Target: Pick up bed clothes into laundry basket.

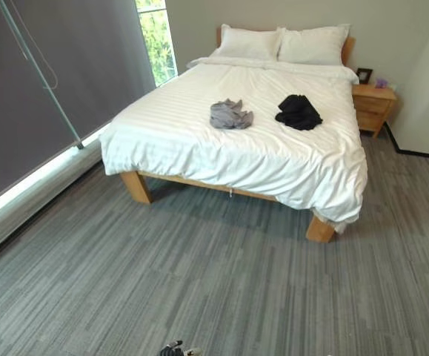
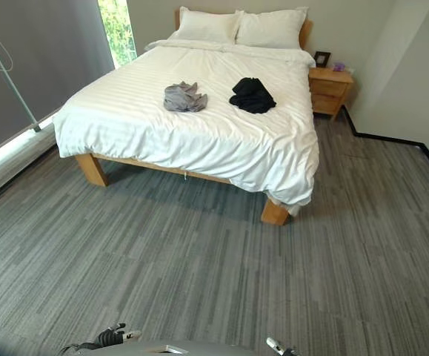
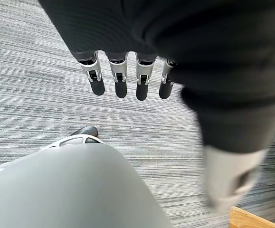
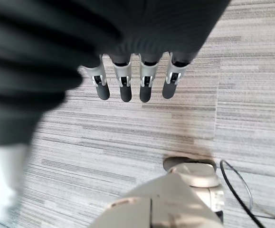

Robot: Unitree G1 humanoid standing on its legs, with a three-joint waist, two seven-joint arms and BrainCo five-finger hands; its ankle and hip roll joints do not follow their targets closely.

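Left hand (image 3: 128, 80): seen in its wrist view; fingers (image 3: 120, 85) held straight and relaxed in a row, pointing down over the floor; nothing is held.
Right hand (image 4: 135, 83): seen in its wrist view; fingers (image 4: 125, 88) likewise straight, spread side by side above the floor; nothing is held.
Floor (image 1: 221, 289): grey striped carpet, seen beneath both hands and across the near half of the room.
Bed (image 1: 236, 133): placed at the far side of the room, well apart from both hands; white striped duvet draped over a light wooden frame, wooden legs seen at the near corners.
Grey garment (image 1: 230, 114): crumpled on the duvet, about mid-bed, on the left of the pair.
Black garment (image 1: 298, 112): bunched on the duvet, just to the right of the grey garment and apart from it.
Pillows (image 1: 281, 43): two white ones, laid side by side at the far end against the headboard.
Nightstand (image 1: 373, 104): wooden, set at the far right of the bed; a small dark picture frame (image 1: 364, 75) is stood on it.
Window (image 1: 157, 41): on the far left wall, greenery seen through it; a grey blind (image 1: 51, 74) is drawn over the glazing nearer on the left.
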